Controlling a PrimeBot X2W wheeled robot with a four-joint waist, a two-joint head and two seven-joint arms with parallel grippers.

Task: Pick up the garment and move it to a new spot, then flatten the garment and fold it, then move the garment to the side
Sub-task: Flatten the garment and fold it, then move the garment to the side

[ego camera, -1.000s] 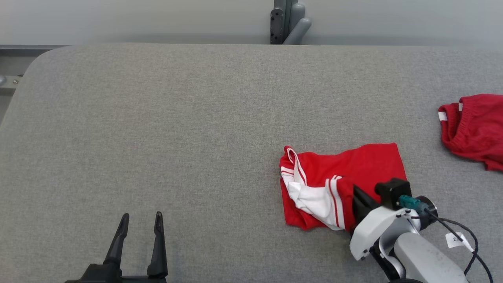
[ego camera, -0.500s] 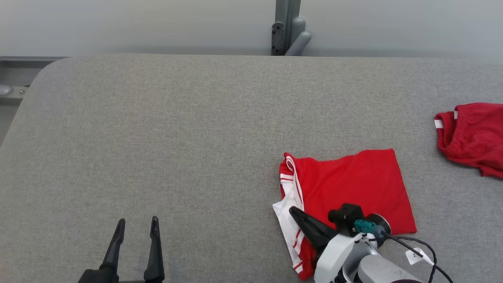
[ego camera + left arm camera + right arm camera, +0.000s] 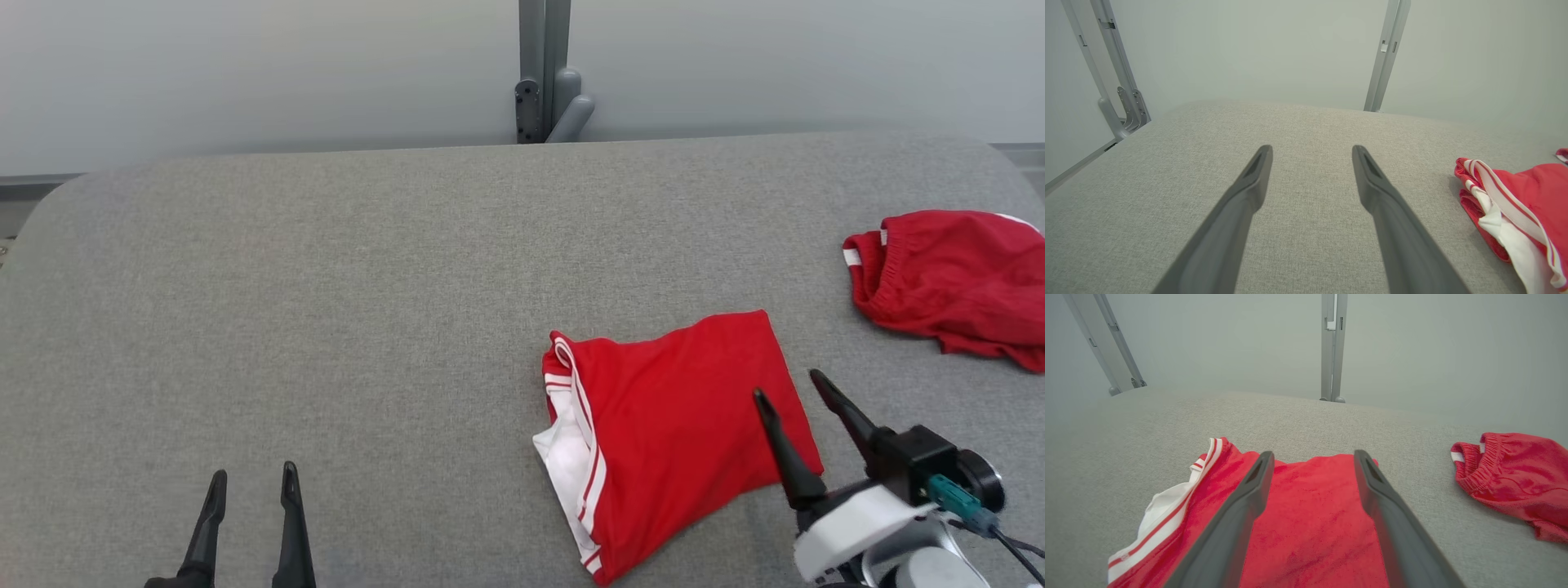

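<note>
Wide table (image 3: 326, 286) covered in grey woven fabric, corners rounded, far edge close against a plain pale grey-green wall (image 3: 245, 73). Behind that edge, an upright grey metal post (image 3: 543, 65); runs up out of the head view and carries a dark bracket (image 3: 525, 110) and rounded tube fittings at its foot. Off the table's far left corner in the left wrist view, two slanted metal struts (image 3: 1121, 61). Low grey ledge (image 3: 33, 180) along the wall's base. Soft, even light across fabric and wall.
</note>
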